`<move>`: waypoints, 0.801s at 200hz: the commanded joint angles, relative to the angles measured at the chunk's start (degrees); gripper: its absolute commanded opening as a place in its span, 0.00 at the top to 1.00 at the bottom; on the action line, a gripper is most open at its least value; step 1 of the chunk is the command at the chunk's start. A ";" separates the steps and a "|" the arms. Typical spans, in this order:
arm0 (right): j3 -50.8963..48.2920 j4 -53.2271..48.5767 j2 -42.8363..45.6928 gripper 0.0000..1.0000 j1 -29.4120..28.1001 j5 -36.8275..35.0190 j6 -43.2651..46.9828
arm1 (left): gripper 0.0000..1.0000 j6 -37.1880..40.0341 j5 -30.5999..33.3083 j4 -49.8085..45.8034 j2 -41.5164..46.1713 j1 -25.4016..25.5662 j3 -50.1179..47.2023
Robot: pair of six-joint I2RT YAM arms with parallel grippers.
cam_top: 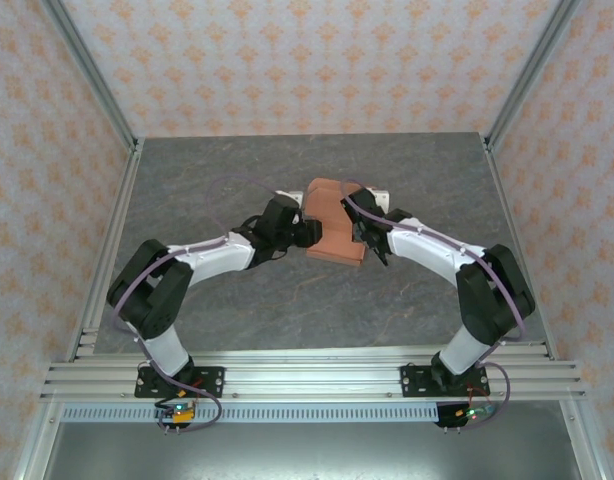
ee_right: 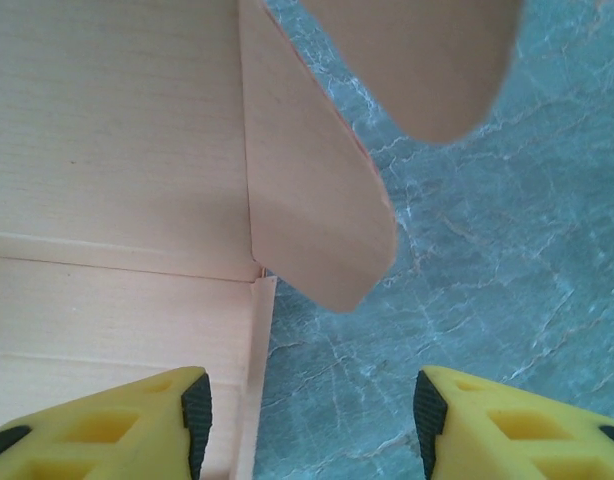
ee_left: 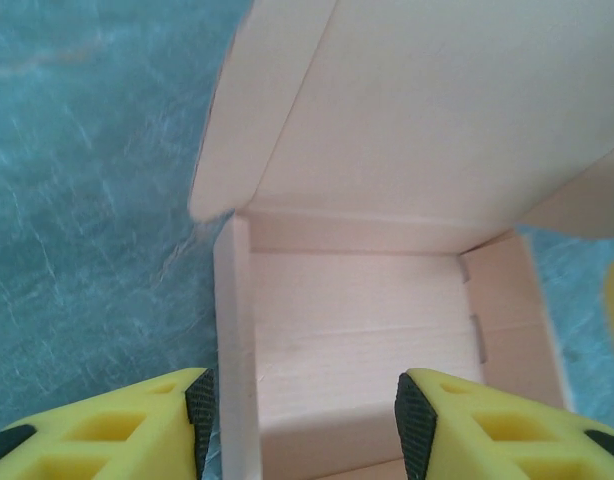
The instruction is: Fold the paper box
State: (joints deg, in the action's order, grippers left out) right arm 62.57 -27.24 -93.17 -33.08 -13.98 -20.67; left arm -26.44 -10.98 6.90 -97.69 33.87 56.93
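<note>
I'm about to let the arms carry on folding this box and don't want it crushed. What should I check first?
1. Left gripper open: ok, jaws apart astride a side wall of the paper box.
2. Right gripper open: ok, jaws apart, the opposite wall's edge between them.
3. Side walls raised: ok.
4. Lid closed: not ok, it stands up, its ear flap untucked.
5. Box base flat on the table: ok.
</note>
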 commanded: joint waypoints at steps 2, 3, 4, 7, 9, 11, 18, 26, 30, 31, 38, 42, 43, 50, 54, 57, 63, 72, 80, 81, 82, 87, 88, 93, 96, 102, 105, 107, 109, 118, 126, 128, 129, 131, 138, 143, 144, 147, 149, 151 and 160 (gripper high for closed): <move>-1.31 -2.33 0.53 0.44 -0.50 -0.49 -7.75 | 0.46 1.13 2.39 -0.50 0.70 -0.11 -1.91; -1.40 -2.26 0.48 0.44 -0.49 -0.51 -7.78 | 0.47 1.08 2.38 -0.45 0.63 -0.11 -1.91; -1.44 -2.19 0.46 0.44 -0.54 -0.52 -7.84 | 0.47 1.02 2.33 -0.42 0.60 -0.11 -2.00; -1.62 -2.04 0.40 0.44 -0.61 -0.38 -7.94 | 0.47 0.82 2.37 -0.37 0.43 -0.18 -2.21; -1.69 -1.85 0.30 0.44 -0.59 -0.20 -7.93 | 0.47 0.68 2.37 -0.28 0.36 -0.20 -2.36; -1.78 -1.67 0.12 0.44 -0.65 0.04 -7.97 | 0.47 0.48 2.28 -0.25 0.25 -0.27 -2.52; -1.92 -1.48 -0.31 0.45 -0.70 0.69 -8.27 | 0.47 -0.04 1.96 0.38 -0.03 -0.38 -3.10; -1.90 -1.37 -0.95 0.45 -0.82 1.54 -8.89 | 0.47 -0.40 1.64 1.41 -0.21 -0.47 -3.84; -1.92 -1.18 -1.27 0.46 -0.91 2.08 -8.88 | 0.47 -0.50 1.46 1.78 -0.36 -0.45 -4.18; -1.92 -1.12 -1.34 0.46 -0.88 2.23 -8.92 | 0.47 -0.52 1.43 1.88 -0.38 -0.46 -4.23; -2.26 -0.62 -1.92 0.46 -1.02 3.01 -9.17 | 0.47 -0.55 1.32 2.22 -0.37 -0.54 -4.59; -2.41 -0.20 -2.14 0.46 -1.11 3.36 -9.33 | 0.47 -0.55 1.27 2.30 -0.30 -0.56 -4.70; -2.48 -0.10 -2.21 0.47 -1.15 3.35 -9.36 | 0.47 -0.55 1.25 2.27 -0.26 -0.56 -4.75; -2.97 0.73 -2.60 0.47 -1.21 3.70 -9.52 | 0.47 -0.46 1.17 2.25 -0.31 -0.71 -4.87; -3.34 1.28 -2.86 0.48 -1.20 3.78 -9.57 | 0.47 -0.38 1.10 2.29 -0.32 -0.79 -4.82; -3.57 1.59 -3.10 0.48 -1.21 3.78 -9.50 | 0.47 -0.37 1.07 2.25 -0.36 -0.86 -4.87; -3.98 2.41 -3.53 0.49 -1.21 3.66 -9.33 | 0.48 -0.29 0.82 2.24 -0.54 -1.03 -4.85; -4.51 3.50 -4.19 0.52 -1.20 3.66 -8.83 | 0.54 -0.12 -0.07 2.34 -1.05 -1.30 -4.77; -4.93 4.45 -4.75 0.55 -1.18 3.66 -8.30 | 0.57 -0.06 -0.86 2.56 -1.67 -1.56 -4.74; -4.96 4.55 -4.84 0.56 -1.19 3.68 -8.27 | 0.57 -0.08 -0.92 2.62 -1.73 -1.58 -4.77; -5.02 4.65 -4.88 0.56 -1.19 3.73 -8.26 | 0.57 -0.05 -0.99 2.61 -1.81 -1.60 -4.75; -5.15 4.98 -5.21 0.58 -1.16 3.78 -8.04 | 0.58 -0.25 -1.40 2.86 -2.25 -1.66 -4.85; -5.16 5.04 -5.29 0.59 -1.18 3.74 -8.01 | 0.58 -0.31 -1.49 2.90 -2.33 -1.63 -4.83; -5.17 5.14 -5.67 0.61 -1.18 3.75 -7.92 | 0.59 -0.49 -1.84 3.14 -2.56 -1.75 -4.93; -5.17 5.15 -5.77 0.62 -1.12 3.58 -7.80 | 0.59 -0.66 -2.05 3.51 -2.72 -1.78 -4.94; -5.22 5.18 -6.06 0.63 -1.14 3.26 -7.65 | 0.59 -0.87 -2.27 3.92 -2.86 -1.85 -5.15; -5.20 5.17 -6.30 0.64 -1.17 3.03 -7.48 | 0.60 -1.04 -2.45 4.13 -2.92 -1.87 -5.30; -5.23 5.18 -6.36 0.64 -1.18 3.01 -7.42 | 0.60 -1.06 -2.50 4.34 -2.94 -1.85 -5.41; -5.24 5.14 -6.45 0.65 -1.19 2.74 -7.18 | 0.60 -1.05 -2.58 4.46 -2.94 -1.87 -5.46; -5.27 5.14 -6.84 0.67 -1.11 2.11 -6.71 | 0.60 -1.07 -3.11 5.14 -2.94 -1.86 -5.66; -5.33 5.04 -7.41 0.68 -1.15 1.49 -6.01 | 0.60 -0.93 -3.26 5.40 -3.12 -1.86 -5.56; -5.28 4.95 -7.57 0.68 -1.14 1.43 -5.82 | 0.60 -0.86 -3.32 5.41 -3.12 -1.87 -5.52; -5.27 4.98 -7.65 0.69 -1.13 1.33 -5.76 | 0.60 -0.84 -3.38 5.36 -3.16 -1.87 -5.52; -5.26 4.87 -7.87 0.69 -1.14 1.13 -5.67 | 0.60 -0.82 -3.44 5.38 -3.22 -1.81 -5.40; -5.15 4.75 -8.37 0.71 -1.13 0.71 -5.16 | 0.61 -0.72 -3.58 5.24 -3.48 -1.87 -5.16; -5.16 4.59 -8.83 0.72 -1.19 0.28 -4.77 | 0.61 -0.72 -3.61 5.13 -3.51 -1.81 -5.04; -5.17 4.62 -8.85 0.72 -1.19 0.23 -4.75 | 0.61 -0.77 -3.61 5.14 -3.49 -1.84 -5.05; -5.22 4.62 -9.08 0.72 -1.20 -0.08 -4.62 | 0.61 -0.80 -3.63 5.21 -3.50 -1.90 -4.99; -5.25 4.67 -9.19 0.73 -1.24 -0.28 -4.57 | 0.61 -0.81 -3.61 5.25 -3.43 -1.88 -4.99; -5.32 4.64 -9.33 0.74 -1.21 -0.57 -4.58 | 0.61 -0.88 -3.59 5.37 -3.40 -1.92 -5.07; -5.41 4.64 -10.01 0.75 -1.20 -1.77 -4.73 | 0.60 -1.20 -3.63 5.80 -2.94 -1.95 -5.44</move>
State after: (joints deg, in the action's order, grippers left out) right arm 57.69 -22.76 -101.34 -34.09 -11.09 -26.48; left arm -27.09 -13.76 10.07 -100.71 32.21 51.94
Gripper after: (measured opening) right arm 0.264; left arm 0.394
